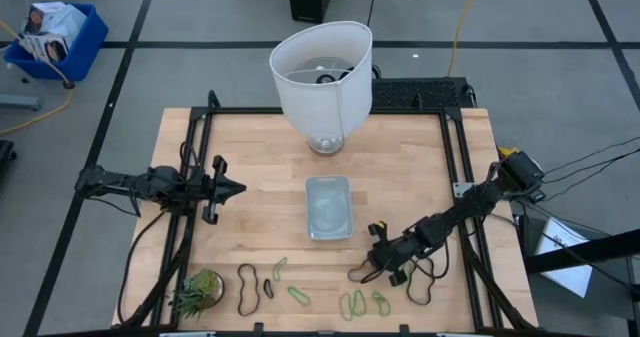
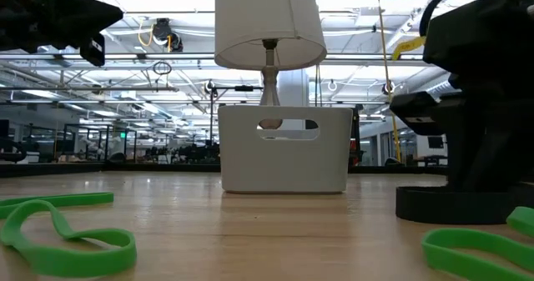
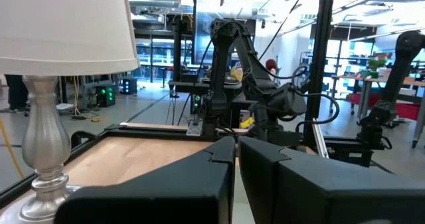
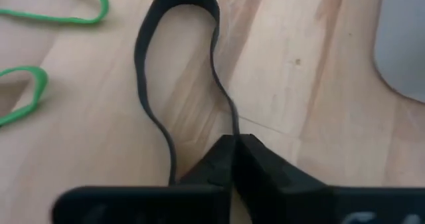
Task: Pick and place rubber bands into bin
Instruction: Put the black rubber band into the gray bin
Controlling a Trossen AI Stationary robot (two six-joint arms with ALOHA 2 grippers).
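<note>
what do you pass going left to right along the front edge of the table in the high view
spiky green plant → long dark rubber band → small dark band → green rubber band → pair of green bands → green band → right gripper, shut on a dark band just above these

white lamp [image 1: 322, 77], spiky green plant [image 1: 199, 289], blue crate [image 1: 60, 39]

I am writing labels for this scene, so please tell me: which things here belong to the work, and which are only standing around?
Belongs to the work:
- rubber bands, green and dark, on the table's near edge
- dark band, pinched by the right gripper
- bin

Only standing around:
- lamp
- small plant
- blue crate, on the floor
- left gripper, shut, waiting
</note>
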